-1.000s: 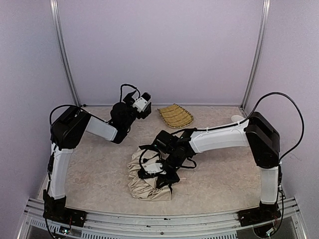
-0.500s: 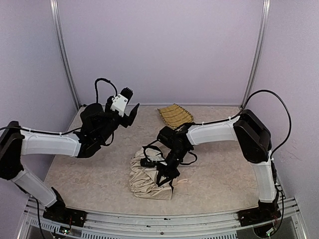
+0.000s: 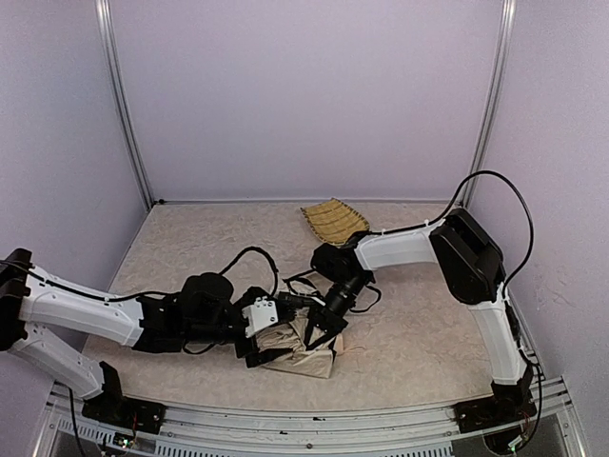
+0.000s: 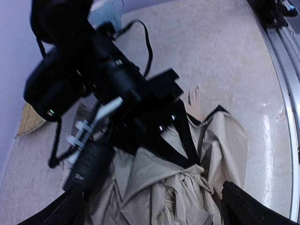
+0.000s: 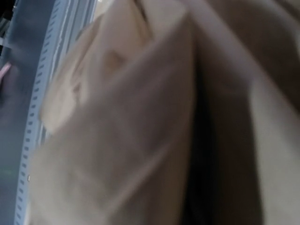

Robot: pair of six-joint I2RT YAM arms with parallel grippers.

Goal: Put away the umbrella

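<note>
So the umbrella [image 3: 304,359] is sitting in a crumpled beige heap on the table [image 3: 190,249], bottom centre of the top view, not far from the near rail. Both arms are on it. The left gripper [image 4: 159,207] comes in low from the lower left and its claw is wide. In its own wrist view one finger [image 4: 255,206] sits in the bottom right corner, the other is in the bottom left, and the fabric bunches up between them without either one clearly touching it. The right gripper [image 3: 319,333] reaches down from the upper right with its jaws narrow, the two black fingers closing to a point on a bunched fold of the cloth, so it looks pinched on the fabric. The right wrist view is just blurry beige folds filling the frame, not much to read there. A tan strap [image 4: 193,99] pokes out of the heap right beside the right gripper. The basket [image 3: 335,221] sits at the back of the table, upper centre, well apart from the umbrella.
</note>
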